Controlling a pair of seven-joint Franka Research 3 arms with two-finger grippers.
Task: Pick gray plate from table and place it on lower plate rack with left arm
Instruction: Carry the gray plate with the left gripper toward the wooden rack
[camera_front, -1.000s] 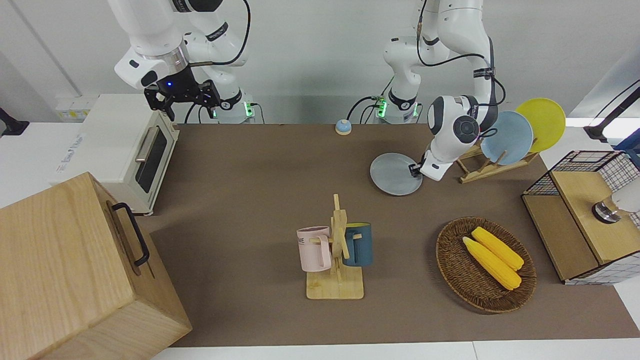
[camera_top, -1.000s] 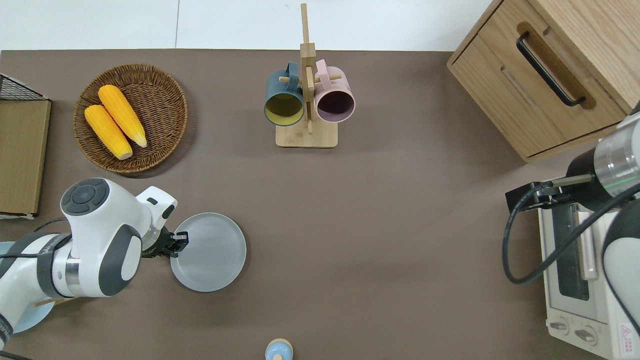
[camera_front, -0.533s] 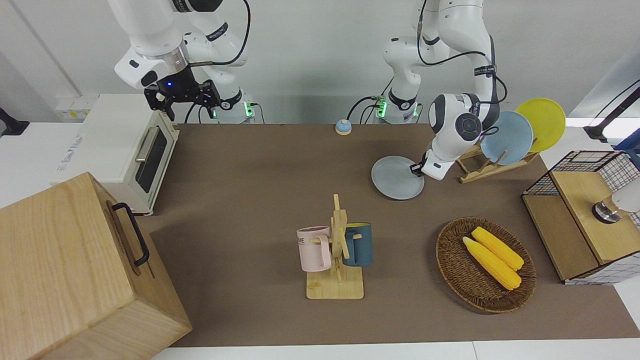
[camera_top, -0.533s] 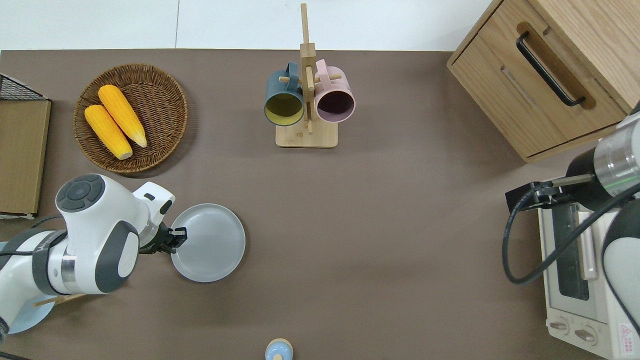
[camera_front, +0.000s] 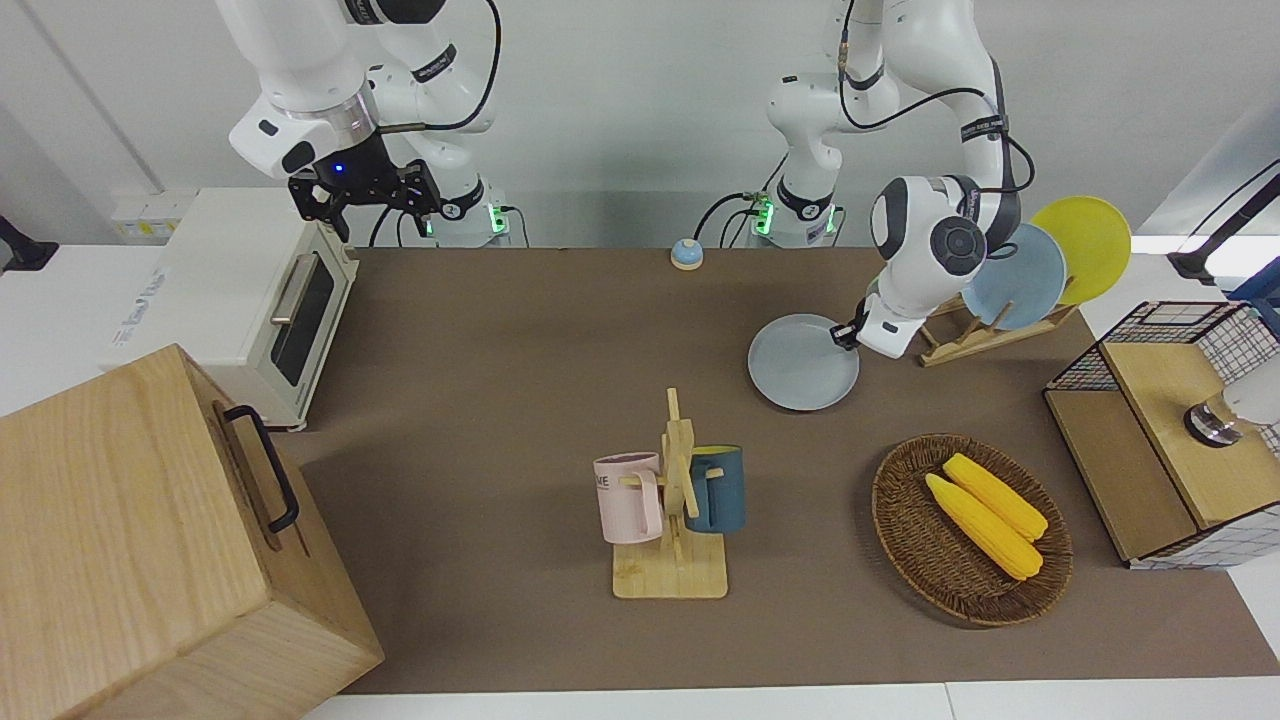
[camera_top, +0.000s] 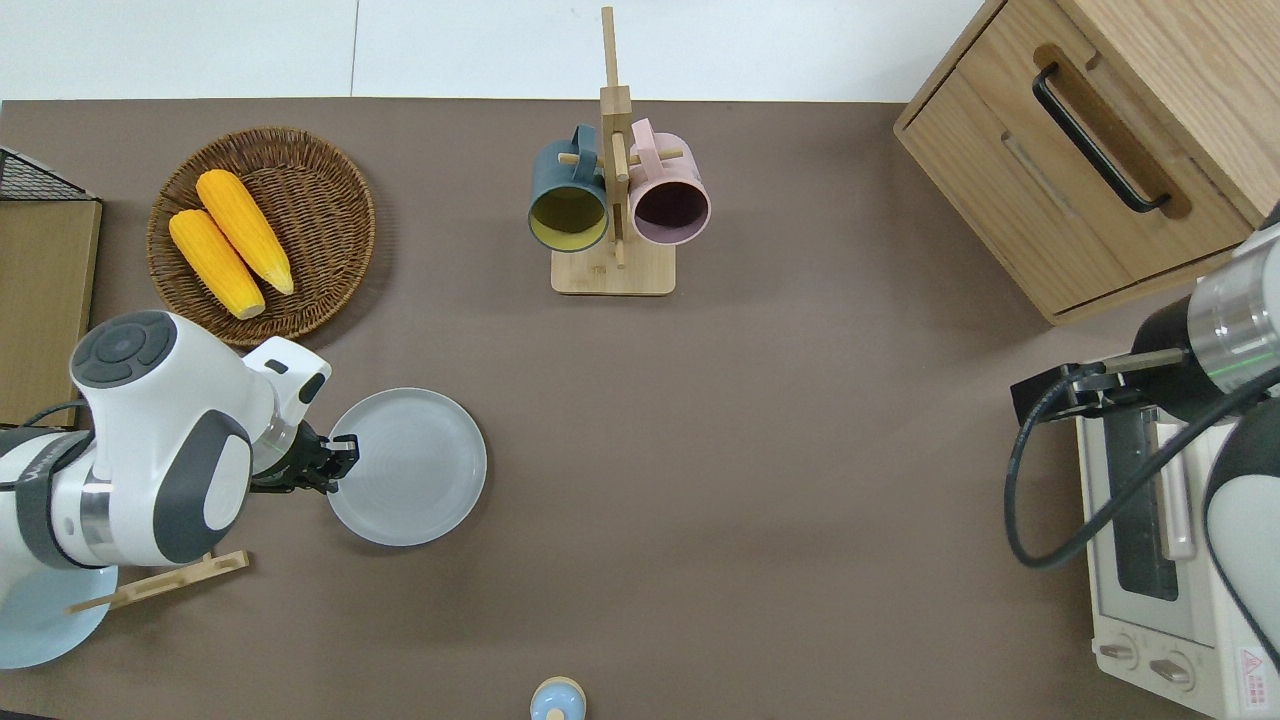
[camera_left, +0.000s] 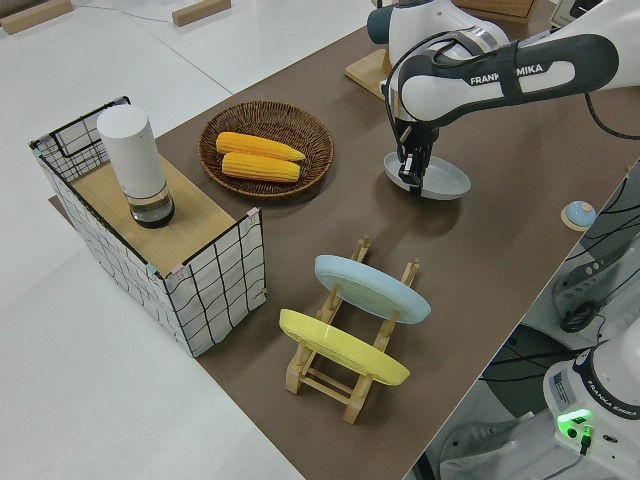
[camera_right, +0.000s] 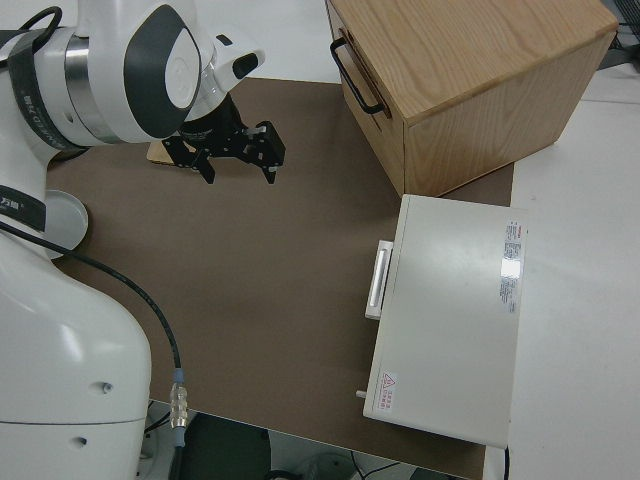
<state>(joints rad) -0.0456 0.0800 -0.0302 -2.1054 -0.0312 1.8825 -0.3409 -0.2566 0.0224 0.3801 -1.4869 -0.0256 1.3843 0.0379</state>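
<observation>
Lifted since a second ago, the gray plate (camera_top: 408, 467) is held by its rim in the left gripper (camera_top: 340, 462), above the table (camera_top: 760, 480).

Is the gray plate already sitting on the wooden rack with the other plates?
No, the gray plate is apart from the rack, held at its rim by the left gripper, while only the blue and yellow plates rest on the rack.

White jointed left arm bent down at right of the front view, black two-finger left gripper (camera_top: 335, 462) clamped on a held rim at lower left of the overhead view, right arm parked, right gripper (camera_right: 238, 152) fingers spread apart.
</observation>
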